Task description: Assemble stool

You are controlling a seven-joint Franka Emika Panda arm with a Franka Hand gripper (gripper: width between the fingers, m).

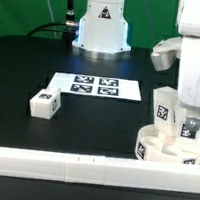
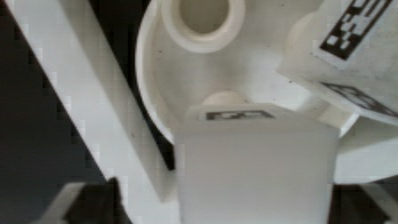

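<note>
Starting to close the gripper around an upright leg (image 2: 258,165), right over the seat (image 1: 161,148) beneath, presumably to socket it squarely.

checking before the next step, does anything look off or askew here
Nothing looks damaged or spilled. One leg sits alone, skewed, on the exterior view's left of the marker board, apart from the seat at the gripper; likely just unassembled.
</note>
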